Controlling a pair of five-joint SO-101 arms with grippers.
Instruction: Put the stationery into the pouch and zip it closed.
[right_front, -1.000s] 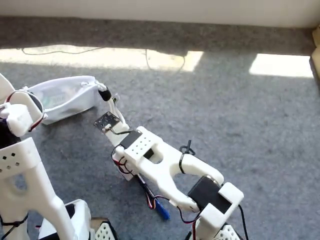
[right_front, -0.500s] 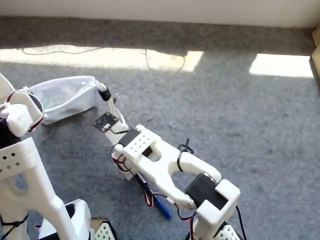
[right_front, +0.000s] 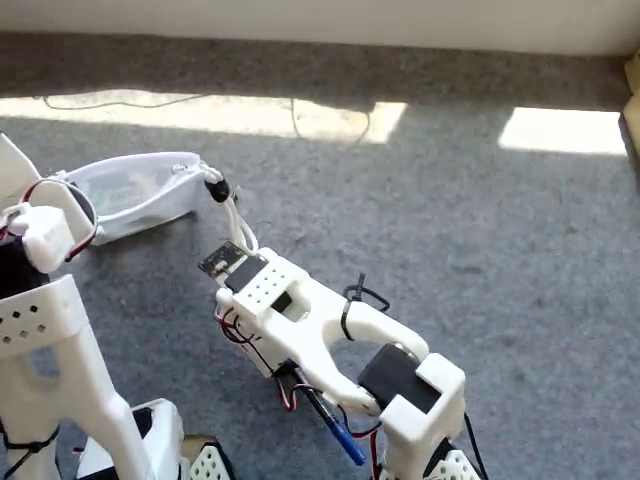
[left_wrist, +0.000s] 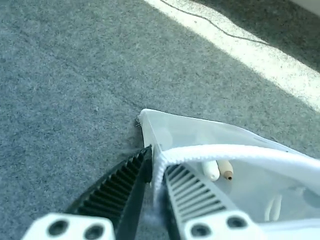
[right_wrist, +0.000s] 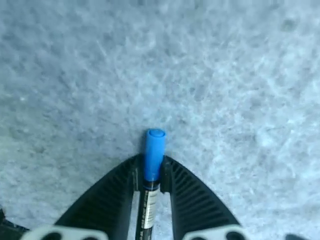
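Note:
A translucent white pouch (right_front: 130, 195) lies on the grey carpet at the left, its mouth open. In the left wrist view my left gripper (left_wrist: 157, 162) is shut on the pouch's (left_wrist: 200, 132) white rim at one end, and pens (left_wrist: 217, 170) lie inside it. My right gripper (right_wrist: 150, 162) is shut on a pen with a blue cap (right_wrist: 154, 147), which points down at bare carpet. From above, that blue pen (right_front: 345, 445) sticks out below the right arm (right_front: 300, 320) near the front edge, well away from the pouch.
A thin cable (right_front: 170, 100) runs over the carpet at the back, by sunlit patches (right_front: 560, 130) and a wall. A white strap loop with a black piece hangs from the pouch's right end. Open carpet (right_front: 500, 260) lies to the right.
The right arm has swung, carrying the blue pen toward the front right. The pouch's strap with its black piece shifted slightly right. The left arm and pouch barely moved.

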